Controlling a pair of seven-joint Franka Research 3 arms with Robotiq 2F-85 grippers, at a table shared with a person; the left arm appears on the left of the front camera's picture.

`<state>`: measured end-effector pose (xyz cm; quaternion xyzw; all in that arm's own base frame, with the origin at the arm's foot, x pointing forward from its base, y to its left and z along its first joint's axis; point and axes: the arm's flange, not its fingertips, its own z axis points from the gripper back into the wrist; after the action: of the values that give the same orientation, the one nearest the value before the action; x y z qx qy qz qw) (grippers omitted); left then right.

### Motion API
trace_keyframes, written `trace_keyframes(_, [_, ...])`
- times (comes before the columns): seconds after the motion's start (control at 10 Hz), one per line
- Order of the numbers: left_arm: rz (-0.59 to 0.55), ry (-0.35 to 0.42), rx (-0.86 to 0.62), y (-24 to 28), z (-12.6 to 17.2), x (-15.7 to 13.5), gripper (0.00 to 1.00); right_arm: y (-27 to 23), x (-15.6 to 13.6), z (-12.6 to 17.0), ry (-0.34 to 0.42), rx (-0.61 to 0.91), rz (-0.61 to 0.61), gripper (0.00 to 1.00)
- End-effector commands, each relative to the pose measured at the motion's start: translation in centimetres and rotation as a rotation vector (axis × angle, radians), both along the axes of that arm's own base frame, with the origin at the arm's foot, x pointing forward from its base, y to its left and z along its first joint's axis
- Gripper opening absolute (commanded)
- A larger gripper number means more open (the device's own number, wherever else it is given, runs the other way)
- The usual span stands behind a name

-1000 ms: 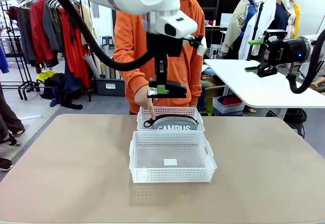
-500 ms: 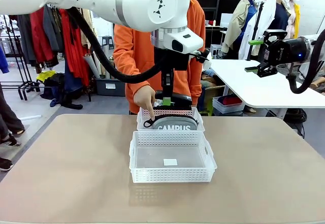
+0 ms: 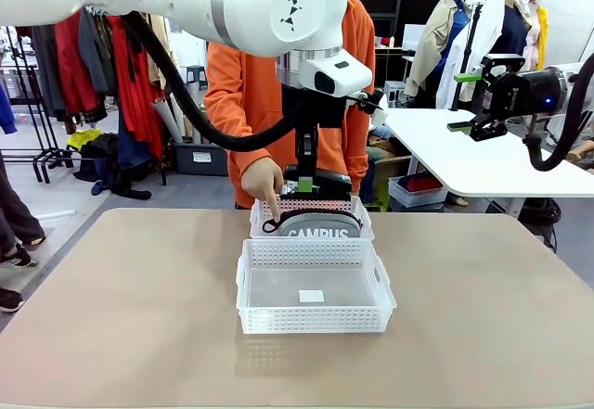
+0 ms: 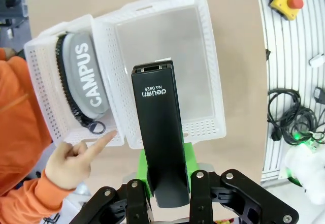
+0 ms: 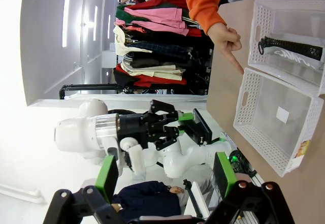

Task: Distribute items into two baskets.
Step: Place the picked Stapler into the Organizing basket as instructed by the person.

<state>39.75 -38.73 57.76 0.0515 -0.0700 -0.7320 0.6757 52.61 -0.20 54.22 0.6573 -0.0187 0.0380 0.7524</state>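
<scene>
Clothes racks fill the upper left behind a tan table (image 3: 121, 316). At centre, the left gripper (image 4: 165, 196) is clenched on a rigid black stapler (image 4: 160, 132), gripped by its front above the baskets (image 3: 316, 288); it looks light and smooth, so could slip. At upper right, the right gripper (image 3: 467, 101) hangs released.

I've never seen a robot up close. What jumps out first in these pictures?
The big white left arm hangs over the table's far side, its left gripper shut on a black stapler above two white baskets. The far basket holds a grey CAMPUS pouch, and a person's hand in an orange sleeve points at that basket. The near basket holds just a small white label.
</scene>
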Motion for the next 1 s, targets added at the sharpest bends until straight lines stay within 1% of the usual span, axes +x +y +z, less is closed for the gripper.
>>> trace_keyframes(0.0, [-0.043, 0.119, -0.015, -1.2, -2.4, 2.6, 0.00, 0.0, 0.0, 0.2, -0.004, 0.000, 0.001, 1.00])
trace_keyframes(0.2, [-0.057, 0.151, -0.004, -2.2, -5.0, 4.0, 0.00, 0.0, 0.0, 0.2, -0.004, 0.000, 0.001, 1.00])
trace_keyframes(0.3, [-0.071, 0.168, -0.024, -2.8, -6.1, 4.3, 0.00, 0.0, 0.0, 0.2, -0.004, 0.000, 0.001, 1.00])
trace_keyframes(0.5, [-0.086, 0.241, -0.003, -3.5, -9.5, 5.3, 0.00, 0.0, 0.0, 0.2, -0.004, 0.000, 0.001, 1.00])
trace_keyframes(0.8, [-0.083, 0.265, 0.022, -4.3, -14.9, 6.4, 0.00, 0.0, 0.0, 0.2, -0.004, 0.000, 0.001, 1.00])
trace_keyframes(0.9, [-0.078, 0.270, 0.022, -4.3, -16.2, 6.8, 0.00, 0.0, 0.0, 0.2, -0.004, 0.000, 0.001, 1.00])
